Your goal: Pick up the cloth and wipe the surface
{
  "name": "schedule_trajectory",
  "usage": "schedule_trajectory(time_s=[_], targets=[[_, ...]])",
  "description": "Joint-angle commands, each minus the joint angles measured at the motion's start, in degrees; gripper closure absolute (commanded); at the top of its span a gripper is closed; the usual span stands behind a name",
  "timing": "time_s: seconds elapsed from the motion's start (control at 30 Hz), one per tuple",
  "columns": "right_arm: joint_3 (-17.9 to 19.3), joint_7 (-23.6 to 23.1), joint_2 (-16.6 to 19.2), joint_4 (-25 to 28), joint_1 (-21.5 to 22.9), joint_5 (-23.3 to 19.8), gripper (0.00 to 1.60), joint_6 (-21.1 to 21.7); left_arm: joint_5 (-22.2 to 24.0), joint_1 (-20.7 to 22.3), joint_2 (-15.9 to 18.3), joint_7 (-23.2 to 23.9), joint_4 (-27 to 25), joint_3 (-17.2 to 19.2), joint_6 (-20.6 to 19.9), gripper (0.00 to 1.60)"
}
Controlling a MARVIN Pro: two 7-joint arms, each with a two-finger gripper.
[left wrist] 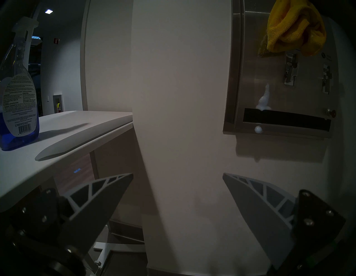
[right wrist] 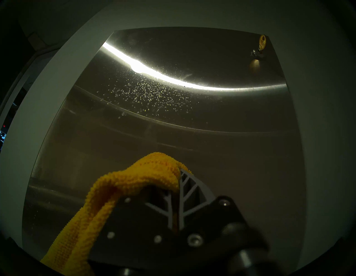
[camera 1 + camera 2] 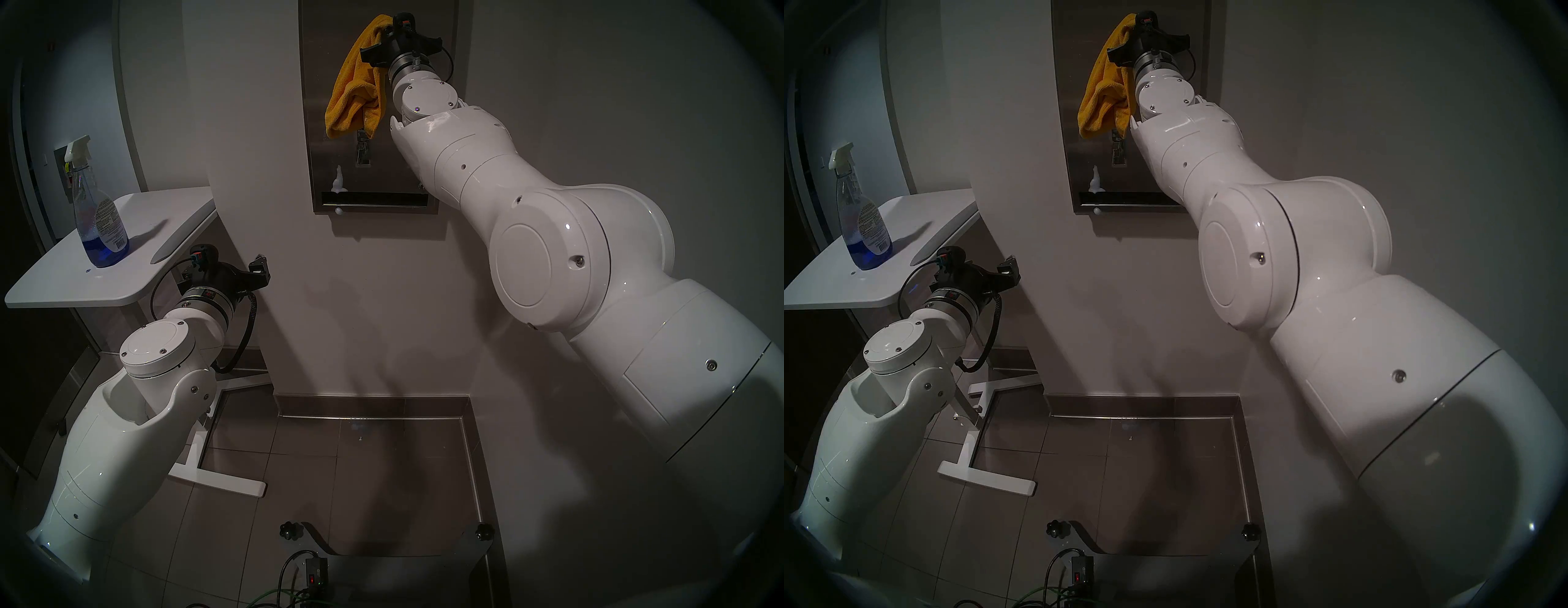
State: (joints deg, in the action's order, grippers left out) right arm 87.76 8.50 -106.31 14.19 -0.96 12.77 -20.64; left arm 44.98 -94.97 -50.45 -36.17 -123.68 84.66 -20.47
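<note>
Cloth (image 3: 354, 80) hung pinched in my right pincer (image 2: 178, 174), up against the steel panel (image 2: 134, 135), well apart from the counter's (image 3: 63, 280) far-right corner. Left pincer (image 1: 177, 176) was spread, idle. Best approach, I judged: press flat w/ even pressure, sweep thru the droplets (image 2: 150, 94).

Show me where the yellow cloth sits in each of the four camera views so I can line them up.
Head stereo left: cloth top centre, hanging from the right gripper against the steel panel.
Head stereo right: top, left of centre.
Left wrist: top right corner.
Right wrist: bottom, left of centre, pinched between the fingers.
Shared landmark: the steel panel behind the cloth.
</note>
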Motion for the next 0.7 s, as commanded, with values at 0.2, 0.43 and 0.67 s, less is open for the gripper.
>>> schedule_trajectory(time_s=[0.2, 0.43, 0.67], targets=[[3.36, 1.68, -6.19, -2.78, 1.17, -4.14, 1.60, 1.91, -0.13, 1.96, 0.07, 0.11, -1.70, 0.92, 0.62, 0.00], [5.68, 3.57, -8.69, -5.91, -1.92, -6.87, 1.60, 1.56, -0.08, 2.20, 0.04, 0.08, -1.89, 0.96, 0.66, 0.00], [7.90, 5.20, -8.69, -7.15, -3.91, -9.05, 1.60, 1.80, -0.01, 2.44, -0.03, 0.03, -2.08, 1.00, 0.71, 0.00]])
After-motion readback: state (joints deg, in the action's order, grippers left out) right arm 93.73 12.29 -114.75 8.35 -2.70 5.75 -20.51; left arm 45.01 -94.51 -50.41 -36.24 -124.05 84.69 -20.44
